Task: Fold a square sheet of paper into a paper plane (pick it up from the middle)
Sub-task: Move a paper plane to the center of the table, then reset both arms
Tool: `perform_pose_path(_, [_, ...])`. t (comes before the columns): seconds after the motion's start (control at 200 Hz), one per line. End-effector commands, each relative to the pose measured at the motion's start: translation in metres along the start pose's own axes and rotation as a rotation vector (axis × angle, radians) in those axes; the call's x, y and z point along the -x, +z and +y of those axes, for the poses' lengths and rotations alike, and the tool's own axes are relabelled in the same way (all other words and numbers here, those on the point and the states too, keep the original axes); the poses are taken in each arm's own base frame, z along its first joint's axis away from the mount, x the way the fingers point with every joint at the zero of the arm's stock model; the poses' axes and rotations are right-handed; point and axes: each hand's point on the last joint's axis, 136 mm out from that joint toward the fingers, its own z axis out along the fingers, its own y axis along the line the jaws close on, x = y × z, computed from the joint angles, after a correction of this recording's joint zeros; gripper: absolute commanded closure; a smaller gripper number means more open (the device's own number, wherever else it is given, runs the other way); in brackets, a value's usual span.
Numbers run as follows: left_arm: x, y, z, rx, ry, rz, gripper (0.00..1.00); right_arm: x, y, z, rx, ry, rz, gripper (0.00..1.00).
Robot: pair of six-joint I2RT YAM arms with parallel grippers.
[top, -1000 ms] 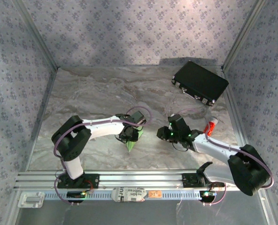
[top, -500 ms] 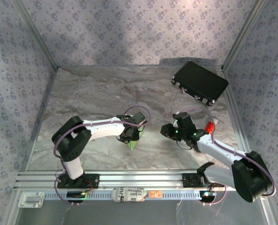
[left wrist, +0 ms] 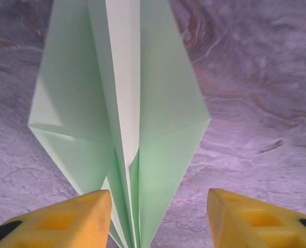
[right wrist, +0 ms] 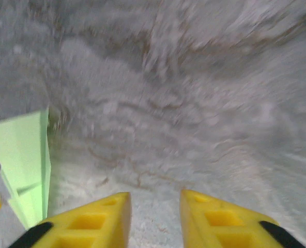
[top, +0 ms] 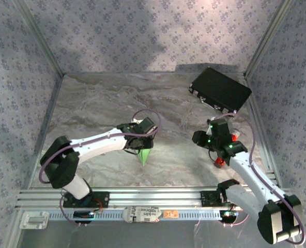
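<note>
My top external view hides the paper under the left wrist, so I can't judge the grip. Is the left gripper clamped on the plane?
Observer: No. In the left wrist view, the left gripper stands open and the narrow end of the paper plane runs loose through the gap.
Operator: How do the folds look?
Observer: There is a sharp centre crease, with a wing spread out on each side.
Operator: And the right gripper?
Observer: The right gripper is open over bare table, with nothing between its jaws. The plane's green edge sits at the left of its view.
</note>
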Motion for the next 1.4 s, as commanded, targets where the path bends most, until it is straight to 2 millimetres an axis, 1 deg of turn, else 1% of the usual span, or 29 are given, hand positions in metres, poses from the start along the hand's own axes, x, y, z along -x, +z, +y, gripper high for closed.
perform_pose_path(0.0, [0.019, -0.025, 0.017, 0.016, 0.025, -0.104, 0.44, 0.029, -0.022, -0.023, -0.16, -0.093, -0.108, 0.53])
perform_pose_path(0.04, [0.026, -0.031, 0.03, 0.034, 0.025, -0.137, 0.39, 0.042, -0.027, -0.03, -0.217, -0.115, -0.165, 0.47])
perform_pose_path(0.13, [0.046, -0.043, 0.07, 0.085, -0.003, -0.217, 0.23, 0.067, -0.031, -0.05, -0.35, -0.167, -0.28, 0.36])
perform_pose_path(0.16, [0.053, -0.046, 0.086, 0.11, -0.006, -0.251, 0.06, 0.072, -0.03, -0.058, -0.398, -0.196, -0.309, 0.33])
perform_pose_path(0.17, [0.057, -0.048, 0.09, 0.116, -0.007, -0.265, 0.02, 0.076, -0.031, -0.059, -0.408, -0.207, -0.328, 0.32])
perform_pose_path(0.18, [0.057, -0.048, 0.096, 0.126, -0.006, -0.273, 0.01, 0.078, -0.029, -0.061, -0.418, -0.218, -0.339, 0.31])
perform_pose_path(0.22, [0.066, -0.051, 0.115, 0.151, -0.007, -0.316, 0.0, 0.087, -0.026, -0.068, -0.462, -0.259, -0.387, 0.26])
perform_pose_path(0.255, [0.074, -0.054, 0.132, 0.174, -0.015, -0.352, 0.0, 0.089, -0.019, -0.077, -0.5, -0.292, -0.408, 0.21])
perform_pose_path(0.365, [0.09, -0.061, 0.19, 0.269, -0.077, -0.424, 0.0, 0.092, 0.007, -0.102, -0.584, -0.38, -0.415, 0.19])
perform_pose_path(0.44, [0.102, -0.064, 0.223, 0.341, -0.105, -0.486, 0.0, 0.094, 0.021, -0.106, -0.591, -0.405, -0.407, 0.19])
perform_pose_path(0.51, [0.109, -0.064, 0.25, 0.418, -0.105, -0.509, 0.0, 0.098, 0.033, -0.102, -0.528, -0.418, -0.458, 0.19])
perform_pose_path(0.58, [0.115, -0.062, 0.275, 0.501, -0.114, -0.517, 0.0, 0.103, 0.044, -0.102, -0.484, -0.436, -0.474, 0.19])
perform_pose_path(0.62, [0.118, -0.056, 0.285, 0.522, -0.111, -0.536, 0.0, 0.105, 0.049, -0.102, -0.479, -0.447, -0.449, 0.19])
perform_pose_path(0.685, [0.121, -0.047, 0.292, 0.528, -0.081, -0.574, 0.0, 0.111, 0.053, -0.096, -0.447, -0.487, -0.471, 0.19])
perform_pose_path(0.785, [0.13, -0.038, 0.291, 0.503, -0.042, -0.668, 0.0, 0.115, 0.058, -0.086, -0.364, -0.563, -0.523, 0.19])
perform_pose_path(0.849, [0.137, -0.03, 0.287, 0.456, -0.033, -0.7, 0.0, 0.11, 0.066, -0.091, -0.329, -0.553, -0.504, 0.19])
perform_pose_path(0.894, [0.141, -0.022, 0.284, 0.414, -0.032, -0.714, 0.0, 0.11, 0.065, -0.097, -0.334, -0.527, -0.508, 0.19])
perform_pose_path(0.969, [0.149, -0.011, 0.281, 0.373, -0.018, -0.701, 0.0, 0.103, 0.068, -0.095, -0.264, -0.534, -0.519, 0.18])
perform_pose_path(1.014, [0.156, -0.01, 0.277, 0.351, -0.001, -0.73, 0.0, 0.101, 0.074, -0.097, -0.253, -0.538, -0.529, 0.18])
perform_pose_path(1.054, [0.157, -0.006, 0.274, 0.338, 0.03, -0.712, 0.0, 0.107, 0.075, -0.101, -0.28, -0.518, -0.533, 0.18])
perform_pose_path(1.084, [0.16, -0.005, 0.272, 0.332, 0.04, -0.709, 0.0, 0.107, 0.078, -0.106, -0.292, -0.498, -0.481, 0.18])
perform_pose_path(1.094, [0.16, -0.005, 0.272, 0.33, 0.044, -0.711, 0.0, 0.107, 0.079, -0.107, -0.29, -0.491, -0.472, 0.07])
perform_pose_path(1.099, [0.16, -0.004, 0.271, 0.327, 0.046, -0.71, 0.0, 0.107, 0.079, -0.107, -0.287, -0.488, -0.471, 0.04])
perform_pose_path(1.114, [0.161, -0.003, 0.271, 0.322, 0.051, -0.709, 0.0, 0.111, 0.078, -0.109, -0.287, -0.469, -0.484, 0.01])
perform_pose_path(1.139, [0.16, -0.002, 0.269, 0.306, 0.063, -0.7, 0.0, 0.117, 0.076, -0.117, -0.312, -0.428, -0.499, 0.01])
perform_pose_path(1.154, [0.16, -0.002, 0.268, 0.296, 0.069, -0.7, 0.0, 0.116, 0.076, -0.121, -0.326, -0.415, -0.489, 0.01])
perform_pose_path(1.319, [0.161, -0.006, 0.269, 0.288, 0.121, -0.774, 0.0, 0.116, 0.075, -0.121, -0.346, -0.421, -0.494, 0.01])
perform_pose_path(1.354, [0.159, -0.002, 0.273, 0.281, 0.101, -0.797, 0.0, 0.115, 0.075, -0.121, -0.346, -0.422, -0.495, 0.01])
perform_pose_path(1.394, [0.155, 0.009, 0.276, 0.275, 0.098, -0.808, 0.0, 0.115, 0.075, -0.121, -0.348, -0.423, -0.494, 0.01])
